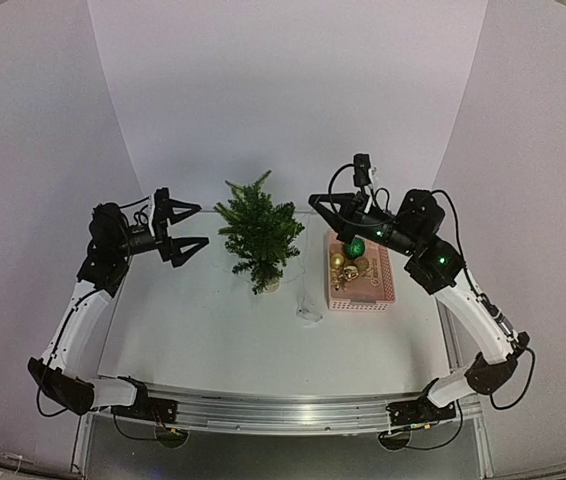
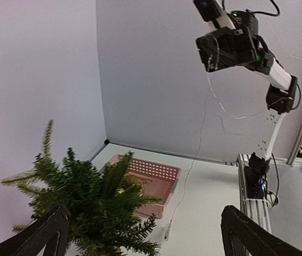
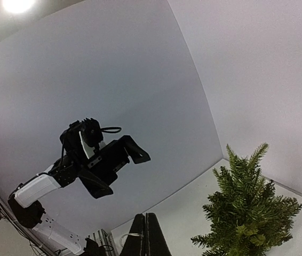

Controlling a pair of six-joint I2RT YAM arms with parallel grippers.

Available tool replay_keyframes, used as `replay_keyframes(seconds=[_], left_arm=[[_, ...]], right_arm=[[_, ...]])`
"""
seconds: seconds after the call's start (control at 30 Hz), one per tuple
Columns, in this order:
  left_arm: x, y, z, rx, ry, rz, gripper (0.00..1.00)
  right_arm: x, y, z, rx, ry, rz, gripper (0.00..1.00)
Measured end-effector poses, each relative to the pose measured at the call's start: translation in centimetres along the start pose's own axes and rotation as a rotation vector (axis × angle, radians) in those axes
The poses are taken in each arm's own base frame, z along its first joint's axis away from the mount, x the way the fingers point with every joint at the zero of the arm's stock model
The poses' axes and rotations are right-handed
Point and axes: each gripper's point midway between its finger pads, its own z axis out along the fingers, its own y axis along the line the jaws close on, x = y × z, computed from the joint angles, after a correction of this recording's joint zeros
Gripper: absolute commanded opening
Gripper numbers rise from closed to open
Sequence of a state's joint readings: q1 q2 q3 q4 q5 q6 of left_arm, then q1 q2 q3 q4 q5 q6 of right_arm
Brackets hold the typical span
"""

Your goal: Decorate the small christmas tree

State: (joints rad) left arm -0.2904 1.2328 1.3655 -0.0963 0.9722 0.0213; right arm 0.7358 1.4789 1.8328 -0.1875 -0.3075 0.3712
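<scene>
Two end effectors, both raised above the desk (image 1: pixel 213 335).

Right end effector (image 3: pixel 146 221): fingers pressed together, right of the small christmas tree (image 1: pixel 259 232) at crown height. It is evidently pinching a thin wire (image 2: pixel 200 140), which drops to a small clear piece (image 1: pixel 309 313) on the desk just right of the tree's pot.

Left end effector (image 1: pixel 188 228): spread wide, holding nothing, left of the tree.

Small christmas tree: upright on the desk between the two. No ornament shows on it in the top view.

Pink basket (image 1: pixel 383 292): right of the tree, near but apart, holding gold baubles (image 1: pixel 343 265). A green bauble (image 1: pixel 356 247) is also there — lying in the basket or hanging under the arm, cannot tell.

Step judged: laying the wire on the tree. Carry it above the crown, lower it with slack, and wind it around the branches. The pot looks light, so avoid any sideways tug — the left end effector is placed to steady it.

Room: bare desk in front of the tree, the wall near behind it, and the basket's rim bounding the right.
</scene>
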Motion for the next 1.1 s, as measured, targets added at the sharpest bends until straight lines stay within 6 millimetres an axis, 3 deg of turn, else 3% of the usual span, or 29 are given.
replay_keyframes(seconds=[0.27, 0.43, 0.53, 0.8, 0.97, 1.1], left_arm=[[1.6, -5.4, 3.0, 0.207, 0.048, -0.031, 1.00], [3.9, -9.7, 3.1, 0.303, 0.054, 0.080, 1.00], [4.0, -11.6, 3.1, 0.344, 0.011, 0.209, 0.99], [2.8, -13.0, 4.0, 0.342, -0.140, 0.642, 1.00], [3.7, -13.6, 4.9, 0.382, -0.166, 0.758, 0.98], [4.7, -14.8, 6.0, 0.426, -0.202, 0.853, 0.90]], right_arm=[[2.4, 1.6, 1.7, -0.013, -0.019, 0.040, 0.00], [3.8, 2.2, 2.9, -0.015, -0.050, 0.056, 0.00], [4.8, 2.0, 3.7, 0.001, -0.068, 0.070, 0.00], [5.5, 2.5, 5.3, 0.013, -0.113, 0.098, 0.00], [5.4, 2.5, 5.6, 0.019, -0.133, 0.111, 0.00], [5.3, 2.4, 5.8, 0.016, -0.146, 0.119, 0.00]])
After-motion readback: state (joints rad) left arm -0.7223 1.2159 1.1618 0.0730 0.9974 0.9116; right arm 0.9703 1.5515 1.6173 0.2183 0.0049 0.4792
